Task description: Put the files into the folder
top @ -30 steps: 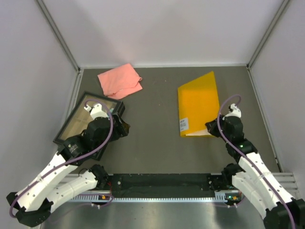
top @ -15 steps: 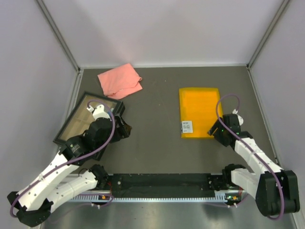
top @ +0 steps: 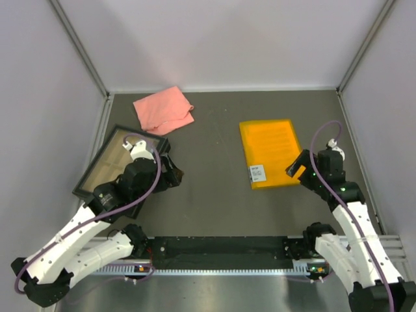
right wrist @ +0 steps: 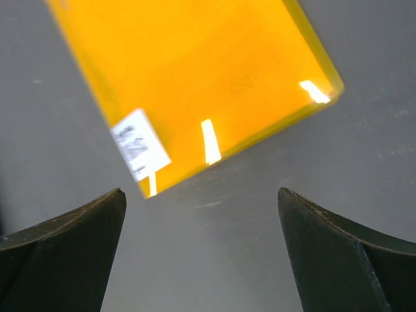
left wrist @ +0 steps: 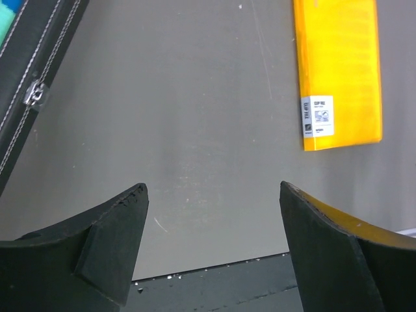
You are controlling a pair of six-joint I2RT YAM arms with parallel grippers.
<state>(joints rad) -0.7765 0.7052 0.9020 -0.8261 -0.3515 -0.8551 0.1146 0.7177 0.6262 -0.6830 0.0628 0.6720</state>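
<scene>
A: Where was the folder?
B: The folder (top: 270, 153) lay flat on the right half of the dark grey table (top: 214, 195), long axis near-to-far, far end canted slightly left.
A: Markings?
B: White barcode label (top: 257, 173) at the near-left corner; the print looked like a heading over fine lines, too small to read.
A: Grippers?
B: Right gripper (right wrist: 201, 190) was just beside the near-right corner, jaws spread, empty. Left gripper (left wrist: 213, 184) was likewise released, by the black-framed tray (top: 120, 166). Pink cloth (top: 164, 109) lay far left. Pale wall panels stood around.

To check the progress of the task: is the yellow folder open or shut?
Shut. The folder lies flat with its cover on top, and the white label on the cover faces up.
</scene>
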